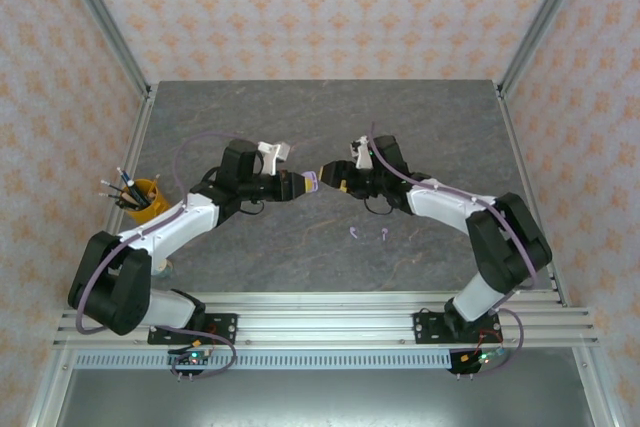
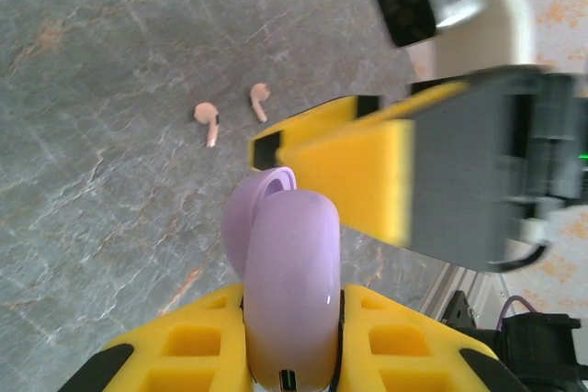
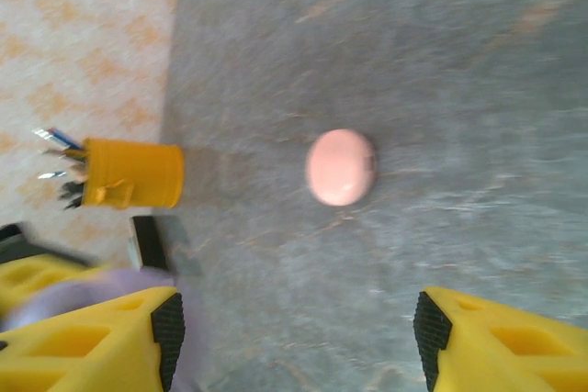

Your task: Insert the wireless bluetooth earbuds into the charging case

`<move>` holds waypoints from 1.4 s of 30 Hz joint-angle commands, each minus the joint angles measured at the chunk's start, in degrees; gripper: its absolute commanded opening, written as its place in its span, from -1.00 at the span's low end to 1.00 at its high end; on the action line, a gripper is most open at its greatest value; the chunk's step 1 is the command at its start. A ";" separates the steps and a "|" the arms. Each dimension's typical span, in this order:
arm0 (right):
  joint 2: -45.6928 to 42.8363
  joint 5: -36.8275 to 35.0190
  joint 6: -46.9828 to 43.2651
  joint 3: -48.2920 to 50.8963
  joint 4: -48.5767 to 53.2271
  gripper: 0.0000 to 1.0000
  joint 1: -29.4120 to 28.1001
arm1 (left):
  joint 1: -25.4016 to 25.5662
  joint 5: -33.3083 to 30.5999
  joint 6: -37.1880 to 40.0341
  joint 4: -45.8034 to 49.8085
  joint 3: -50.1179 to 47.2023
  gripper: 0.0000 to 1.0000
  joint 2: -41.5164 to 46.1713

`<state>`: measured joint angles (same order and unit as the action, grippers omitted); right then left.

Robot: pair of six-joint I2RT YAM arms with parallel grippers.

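My left gripper [image 1: 303, 185] is shut on a lilac charging case [image 2: 292, 273], held on edge between its yellow fingers [image 2: 193, 337] above the table. The case's lid [image 2: 262, 192] stands slightly ajar. My right gripper [image 1: 334, 175] faces it from the right, close to the case [image 1: 311, 183], and one of its yellow fingers [image 2: 340, 172] hangs just beyond it. The right jaws [image 3: 296, 341] are open with nothing between them. Two pale pink earbuds [image 2: 209, 119] [image 2: 260, 100] lie on the table. Two pale lilac earbuds [image 1: 354, 235] [image 1: 384, 235] lie in front of the grippers.
A closed pink round case [image 3: 341, 167] rests on the grey stone tabletop [image 1: 430, 127]. A yellow cup [image 1: 146, 200] [image 3: 133, 173] of pens stands at the left edge. A metal rail [image 1: 320, 317] runs along the near side.
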<state>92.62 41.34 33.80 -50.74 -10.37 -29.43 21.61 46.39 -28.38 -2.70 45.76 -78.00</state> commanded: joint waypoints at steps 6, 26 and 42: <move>-0.23 -1.97 0.14 1.08 -0.37 0.34 1.66 | -0.25 1.60 1.90 0.68 2.90 -0.85 2.93; -10.86 4.36 -2.58 -0.05 2.30 0.14 -1.51 | -0.25 2.75 1.92 1.18 5.55 -0.85 0.33; -4.43 -0.65 -2.86 -3.12 2.86 -0.05 -2.80 | -0.25 3.53 1.93 1.56 5.39 -0.85 1.31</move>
<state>87.42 42.87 32.12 -51.62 -7.53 -32.12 21.37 48.01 -27.27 -0.62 49.56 -77.43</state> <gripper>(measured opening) 0.478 0.217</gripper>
